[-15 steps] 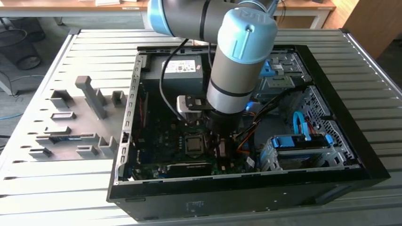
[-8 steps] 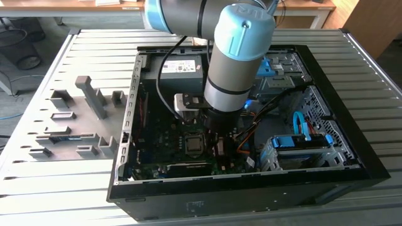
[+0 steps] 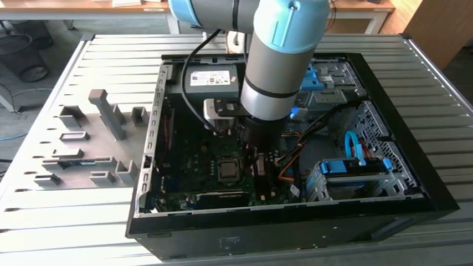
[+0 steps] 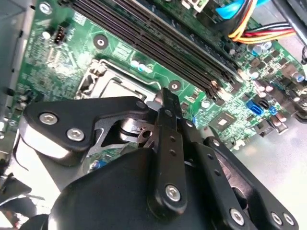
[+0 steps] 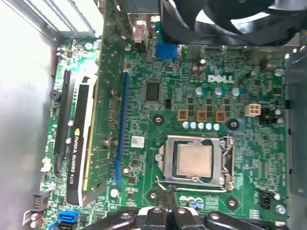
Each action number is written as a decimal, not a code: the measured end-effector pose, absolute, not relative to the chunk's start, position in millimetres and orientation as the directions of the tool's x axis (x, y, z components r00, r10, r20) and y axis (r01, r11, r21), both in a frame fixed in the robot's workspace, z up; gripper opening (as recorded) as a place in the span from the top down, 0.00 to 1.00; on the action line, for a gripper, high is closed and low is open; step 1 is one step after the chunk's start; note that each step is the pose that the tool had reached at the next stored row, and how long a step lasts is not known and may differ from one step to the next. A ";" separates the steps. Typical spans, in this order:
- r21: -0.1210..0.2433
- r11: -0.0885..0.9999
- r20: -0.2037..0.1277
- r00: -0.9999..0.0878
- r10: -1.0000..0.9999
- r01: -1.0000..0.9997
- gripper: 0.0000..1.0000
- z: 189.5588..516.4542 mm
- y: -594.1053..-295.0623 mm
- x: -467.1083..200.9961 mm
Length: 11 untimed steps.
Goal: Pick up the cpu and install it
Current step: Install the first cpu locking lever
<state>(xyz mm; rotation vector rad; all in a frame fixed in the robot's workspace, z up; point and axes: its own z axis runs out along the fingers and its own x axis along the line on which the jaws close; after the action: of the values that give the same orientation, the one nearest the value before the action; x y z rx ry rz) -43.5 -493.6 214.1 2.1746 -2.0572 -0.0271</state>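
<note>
Slatted grey tabletop [image 3: 88,61] carries an open PC case [image 3: 414,183], arm reaching down inside over the green motherboard [image 5: 201,72]. Looks like the cpu [image 5: 194,159] already sits flat in its socket [image 5: 230,163], just beyond the fingers [image 5: 165,203], which are pinched together and holding nothing.

The black gripper [image 4: 165,103] hangs low over the green motherboard [image 4: 57,67], jaws drawn together to a narrow tip. Just beyond that tip sits the cpu [image 4: 117,88] in its metal-framed socket [image 4: 91,79], partly hidden by the linkage. Long dark memory slots [image 4: 158,43] run alongside, with coloured cables [image 4: 254,26] at the far corner.
</note>
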 end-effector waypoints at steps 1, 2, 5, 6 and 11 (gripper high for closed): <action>0.119 -0.050 0.086 0.061 -0.994 -0.992 0.90 214.2 -492.1 -43.5; 0.119 -0.050 0.084 0.061 -0.995 -0.992 0.90 214.2 -490.3 -43.6; 0.119 -0.051 0.080 0.061 -0.995 -0.992 0.90 214.2 -484.2 -43.8; 0.119 -0.051 0.079 0.061 -0.995 -0.992 0.90 214.2 -481.9 -44.0; 0.112 -0.051 0.078 0.060 -0.995 -0.992 0.90 215.6 -476.0 -50.9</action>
<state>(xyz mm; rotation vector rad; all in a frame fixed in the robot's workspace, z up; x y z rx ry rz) -50.9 -476.0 215.6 2.1842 -2.0656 -0.0304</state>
